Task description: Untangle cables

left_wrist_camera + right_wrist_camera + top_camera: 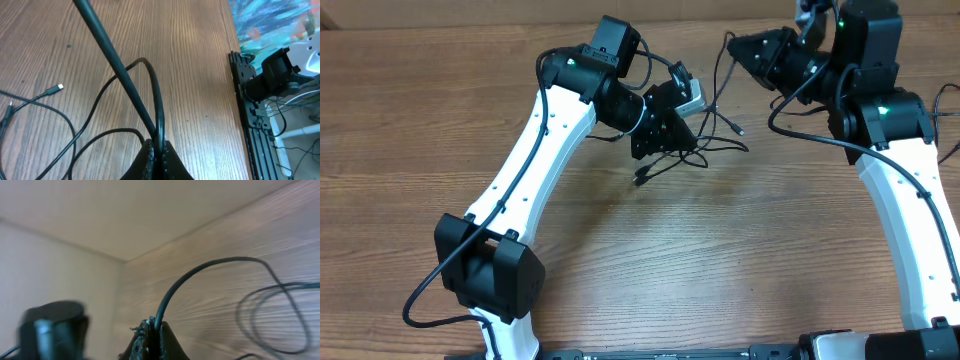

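Observation:
The cables are thin black cords lying in a loose tangle on the wooden table between my two arms, with one plug end (641, 179) below the left gripper and another tip (737, 130) to the right. My left gripper (658, 140) hangs over the tangle. In the left wrist view it (159, 152) is shut on a black cable (158, 100) that loops up from the jaws, while a taut strand (102, 40) runs to the upper left. A silvery-tipped plug (58, 87) lies on the table. My right gripper (733, 43), (152, 330) is shut on a cable (200, 270) arcing right toward blurred loops (272, 312).
The left arm's white link (535, 150) crosses the table's left half, and the right arm (905, 190) stands along the right edge. In the left wrist view the table's edge carries a black rail (248, 115), with a colourful surface (272, 20) beyond it.

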Controlling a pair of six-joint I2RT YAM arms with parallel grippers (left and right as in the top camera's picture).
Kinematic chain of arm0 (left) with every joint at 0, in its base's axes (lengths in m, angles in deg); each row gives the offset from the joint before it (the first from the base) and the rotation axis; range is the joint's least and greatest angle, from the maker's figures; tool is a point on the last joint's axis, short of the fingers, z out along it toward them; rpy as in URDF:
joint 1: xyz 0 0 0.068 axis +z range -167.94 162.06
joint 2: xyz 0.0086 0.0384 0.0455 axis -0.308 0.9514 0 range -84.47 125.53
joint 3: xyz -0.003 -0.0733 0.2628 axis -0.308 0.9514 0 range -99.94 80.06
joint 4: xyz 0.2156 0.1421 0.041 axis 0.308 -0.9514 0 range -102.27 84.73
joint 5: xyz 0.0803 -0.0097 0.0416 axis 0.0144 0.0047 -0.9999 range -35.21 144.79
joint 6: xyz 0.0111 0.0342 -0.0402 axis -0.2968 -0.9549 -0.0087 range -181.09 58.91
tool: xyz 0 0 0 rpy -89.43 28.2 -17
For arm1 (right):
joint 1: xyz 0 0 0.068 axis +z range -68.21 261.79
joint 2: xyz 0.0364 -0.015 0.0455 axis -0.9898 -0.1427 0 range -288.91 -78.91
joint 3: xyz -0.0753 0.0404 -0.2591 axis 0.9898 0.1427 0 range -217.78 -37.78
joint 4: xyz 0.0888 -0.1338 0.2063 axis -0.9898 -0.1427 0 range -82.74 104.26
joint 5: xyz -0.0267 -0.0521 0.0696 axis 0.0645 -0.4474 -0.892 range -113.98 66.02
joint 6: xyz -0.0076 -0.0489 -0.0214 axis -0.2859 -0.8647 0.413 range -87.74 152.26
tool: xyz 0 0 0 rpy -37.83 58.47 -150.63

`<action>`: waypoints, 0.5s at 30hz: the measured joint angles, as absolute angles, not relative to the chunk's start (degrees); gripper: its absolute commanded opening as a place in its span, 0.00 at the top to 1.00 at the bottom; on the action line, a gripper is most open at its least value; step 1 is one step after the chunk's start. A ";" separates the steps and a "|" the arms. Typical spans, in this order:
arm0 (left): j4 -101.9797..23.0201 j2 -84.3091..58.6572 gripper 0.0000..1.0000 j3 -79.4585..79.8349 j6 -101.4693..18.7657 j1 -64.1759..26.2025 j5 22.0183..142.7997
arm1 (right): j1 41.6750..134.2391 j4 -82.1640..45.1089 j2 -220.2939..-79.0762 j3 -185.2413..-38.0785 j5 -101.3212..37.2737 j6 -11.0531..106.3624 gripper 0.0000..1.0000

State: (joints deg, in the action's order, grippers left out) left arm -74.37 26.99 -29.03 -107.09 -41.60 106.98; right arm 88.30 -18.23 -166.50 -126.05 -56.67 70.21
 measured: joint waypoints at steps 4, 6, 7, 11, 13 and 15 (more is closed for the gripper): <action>-74.37 27.03 0.96 -29.03 -107.09 -41.60 106.98 | 88.32 -20.00 -166.50 -126.07 -52.12 68.27 0.96; -74.37 27.03 0.96 -29.03 -107.09 -41.60 107.00 | 88.30 -20.44 -166.50 -126.07 -50.92 67.87 0.96; -74.33 27.03 0.96 -29.03 -107.09 -41.60 107.00 | 88.32 -20.46 -166.50 -126.07 -50.53 67.72 0.96; -74.29 27.03 0.96 -29.03 -107.09 -41.60 107.02 | 88.32 -20.55 -166.50 -126.07 -49.83 67.17 0.96; -74.29 27.03 0.96 -29.03 -107.09 -41.60 107.02 | 88.32 -20.53 -166.50 -126.07 -49.50 67.00 0.96; -74.29 27.03 0.96 -29.03 -107.09 -41.60 107.02 | 88.32 -20.57 -166.50 -126.07 -49.43 66.93 0.96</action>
